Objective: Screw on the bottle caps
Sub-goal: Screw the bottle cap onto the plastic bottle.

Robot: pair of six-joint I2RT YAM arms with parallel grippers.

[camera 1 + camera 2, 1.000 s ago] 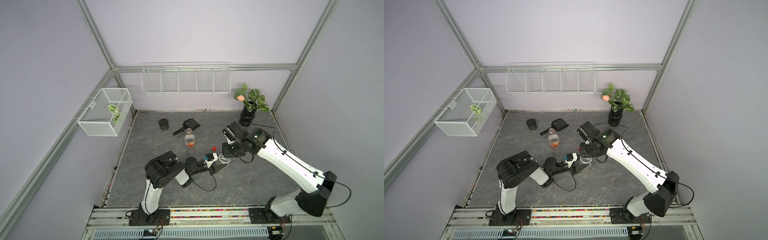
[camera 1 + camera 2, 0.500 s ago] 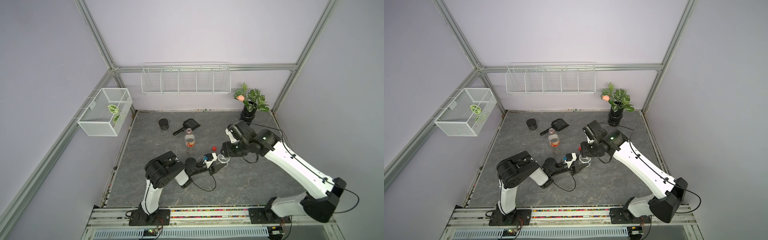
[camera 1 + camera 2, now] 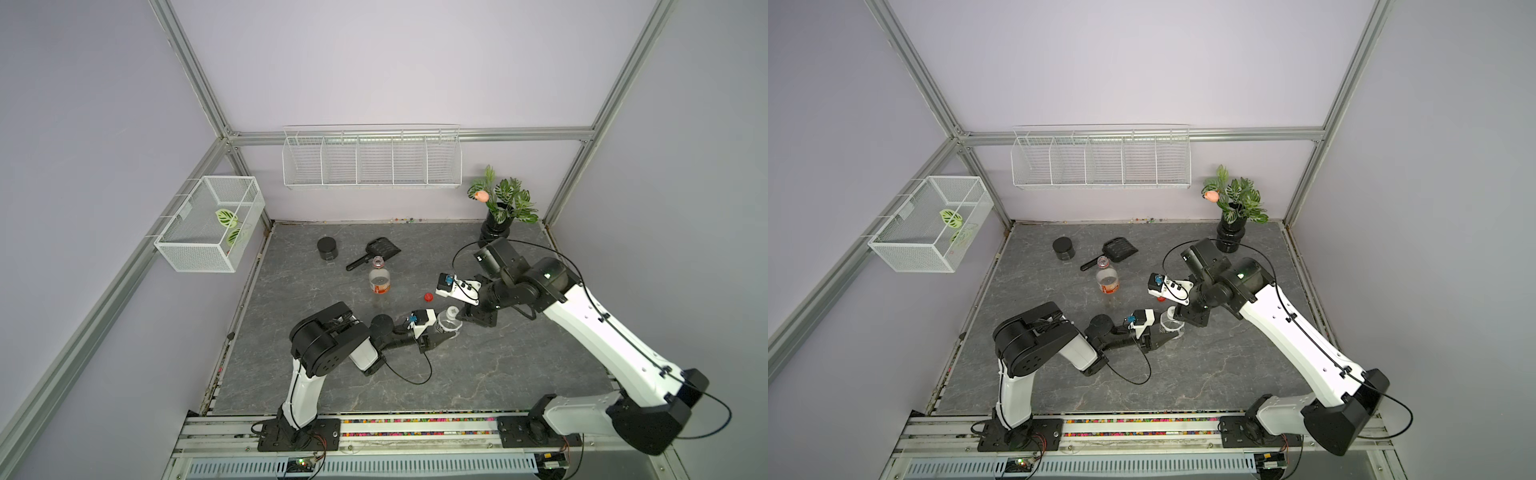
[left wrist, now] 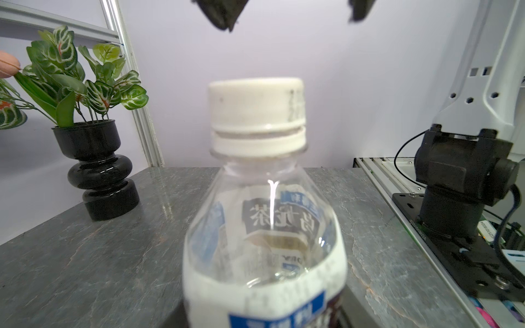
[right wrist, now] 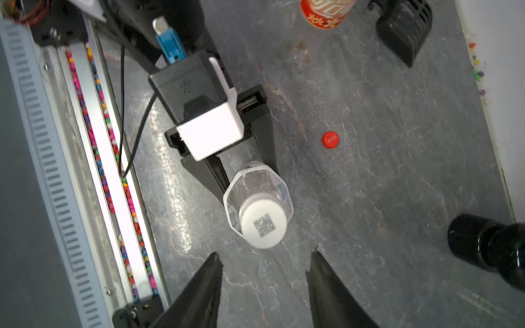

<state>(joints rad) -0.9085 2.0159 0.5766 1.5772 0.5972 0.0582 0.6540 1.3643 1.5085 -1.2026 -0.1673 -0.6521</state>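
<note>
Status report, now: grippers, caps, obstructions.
Left gripper shut on short bottle. Right gripper open, clear above its white cap. Red cap loose on table, tall bottle uncapped. Nothing in the way.

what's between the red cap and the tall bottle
Nothing: bare grey stone tabletop separates small red plastic cap from tall clear orange-labelled bottle, in a top view.

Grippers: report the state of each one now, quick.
Left gripper: shut on the short bottle.
Right gripper: open, holding nothing, above the white cap.
</note>
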